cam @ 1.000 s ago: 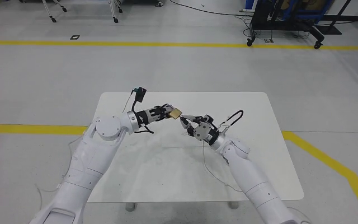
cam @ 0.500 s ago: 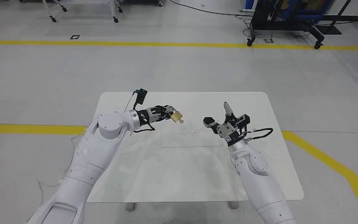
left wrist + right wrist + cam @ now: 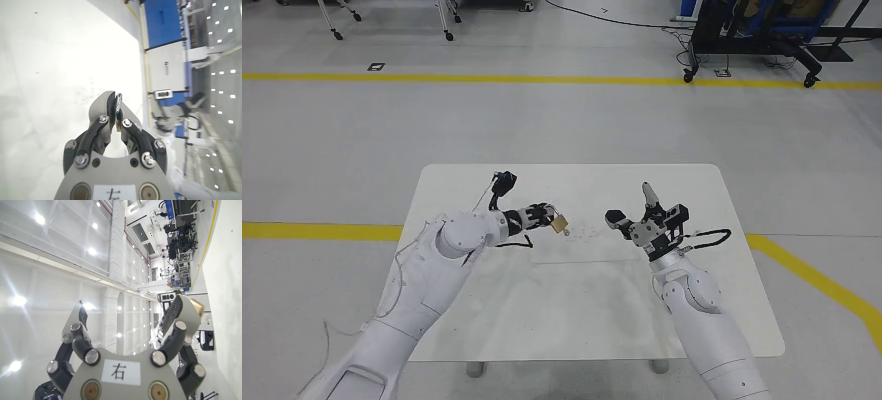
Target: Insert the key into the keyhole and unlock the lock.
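My left gripper hangs over the middle of the white table, shut on a brass padlock. A small pale piece sticks out of the lock's near end; I cannot tell if it is the key. In the left wrist view the gripper pinches a silver metal part, with a bit of brass showing deeper between the fingers. My right gripper stands apart to the right, open and holding nothing. Seen from the right wrist, that gripper points up at the ceiling, and the padlock shows past one finger.
A black cable loops off the right wrist above the table. A yellow floor line runs behind the table, and a wheeled black rack stands far back right.
One second ago both grippers met at the padlock over the table's middle. The right gripper has since drawn away to the right, open and turned upward. The left gripper with the lock dropped slightly nearer.
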You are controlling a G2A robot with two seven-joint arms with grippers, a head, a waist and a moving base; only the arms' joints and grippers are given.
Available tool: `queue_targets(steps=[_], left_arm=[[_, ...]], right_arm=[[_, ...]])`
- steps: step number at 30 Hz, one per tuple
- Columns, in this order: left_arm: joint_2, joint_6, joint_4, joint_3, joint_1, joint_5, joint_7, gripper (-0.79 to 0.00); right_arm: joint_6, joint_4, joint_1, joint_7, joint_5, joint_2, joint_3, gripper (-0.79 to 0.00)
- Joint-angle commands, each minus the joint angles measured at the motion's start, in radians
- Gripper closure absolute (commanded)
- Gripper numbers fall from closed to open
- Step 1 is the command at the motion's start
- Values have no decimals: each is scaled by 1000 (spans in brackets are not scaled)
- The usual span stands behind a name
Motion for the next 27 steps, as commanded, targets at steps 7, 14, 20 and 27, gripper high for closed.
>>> queue_targets(steps=[7, 14, 20, 27], left_arm=[[-58, 135, 82, 146, -113, 94, 2, 0], [-113, 180, 136, 241, -162, 125, 44, 0], [-154, 215, 190, 285, -190, 133, 84, -86], [-169, 240, 217, 268, -185, 109, 94, -785]], right_arm=[[0, 0, 0, 0, 0, 0, 0, -785], [0, 0, 0, 0, 0, 0, 0, -785], [0, 0, 0, 0, 0, 0, 0, -785], [0, 0, 0, 0, 0, 0, 0, -785]])
